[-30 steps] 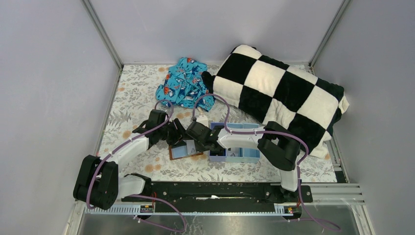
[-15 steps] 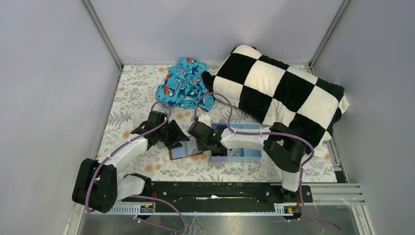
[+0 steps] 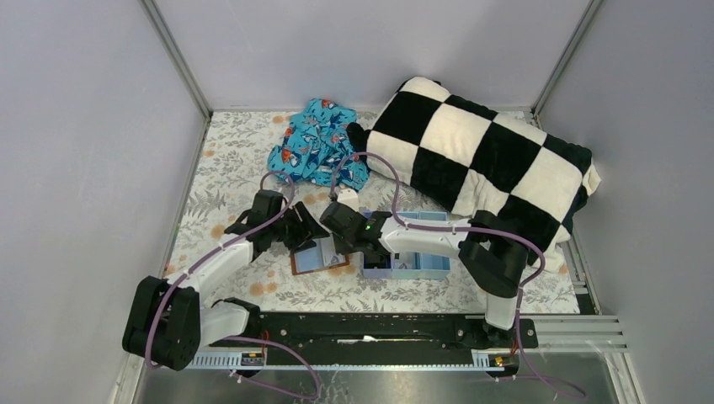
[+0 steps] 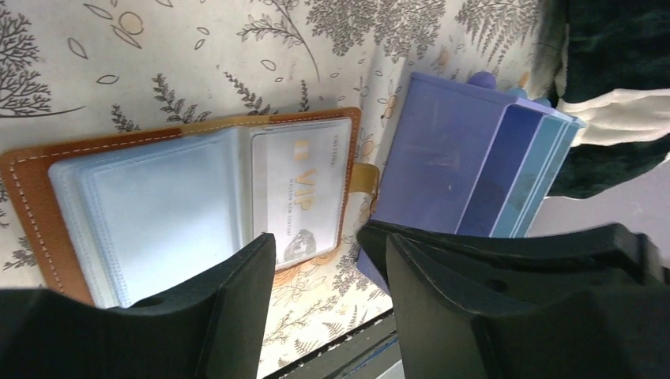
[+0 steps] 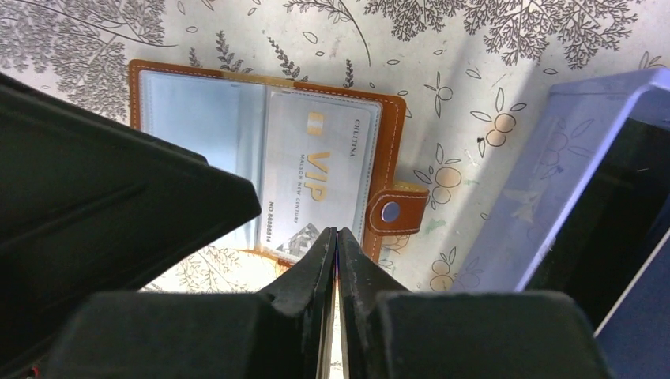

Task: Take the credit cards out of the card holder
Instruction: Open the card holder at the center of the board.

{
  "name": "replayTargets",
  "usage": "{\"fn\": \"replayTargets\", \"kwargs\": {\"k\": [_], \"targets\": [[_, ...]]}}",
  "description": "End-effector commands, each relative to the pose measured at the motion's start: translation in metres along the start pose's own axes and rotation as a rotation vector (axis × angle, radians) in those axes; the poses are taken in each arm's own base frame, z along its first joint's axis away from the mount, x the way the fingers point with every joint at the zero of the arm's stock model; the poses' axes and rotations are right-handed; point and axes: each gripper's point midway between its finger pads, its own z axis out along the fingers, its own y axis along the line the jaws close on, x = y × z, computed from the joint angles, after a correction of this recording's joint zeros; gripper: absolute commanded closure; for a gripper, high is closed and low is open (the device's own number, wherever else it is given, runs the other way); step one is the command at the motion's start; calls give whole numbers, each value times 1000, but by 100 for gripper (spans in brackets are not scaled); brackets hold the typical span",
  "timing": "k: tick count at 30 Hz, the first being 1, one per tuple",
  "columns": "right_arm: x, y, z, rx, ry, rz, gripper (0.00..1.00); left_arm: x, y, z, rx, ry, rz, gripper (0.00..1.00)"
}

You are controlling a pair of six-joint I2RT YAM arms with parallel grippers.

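So the card holder (image 5: 253, 142) lies open near the tabletop's near edge, VIP card (image 5: 320, 170) still sleeved. With the right tool (image 5: 336, 237) pinched shut and the left tool (image 4: 320, 237) wide, I'd pin the cover, then slide it out flat.

Brown bifold card holder (image 5: 390, 130) lies open, flat on the worktop (image 5: 474, 47). A pale gold-lettered VIP card (image 5: 316, 178) occupies its clasp-side sleeve.

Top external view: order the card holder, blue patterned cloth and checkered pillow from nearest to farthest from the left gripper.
1. The card holder, right beside the left gripper, on its near side.
2. The blue patterned cloth, toward the back wall.
3. The checkered pillow, back right.
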Motion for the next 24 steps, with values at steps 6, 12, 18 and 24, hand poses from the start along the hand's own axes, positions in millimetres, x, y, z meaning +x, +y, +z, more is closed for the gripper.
{"fn": "replayTargets", "kwargs": {"k": [6,12,18,24], "targets": [[6,3,19,3,26,20,91,8,-4,12,56,68,22,41],[9,-8,26,-9,47,70,91,10,6,18,30,64,0,41],[16,-12,32,-7,69,74,91,9,19,16,-32,37,-10,46],[24,-10,37,-22,92,85,91,12,35,16,-101,35,1,48]]}}
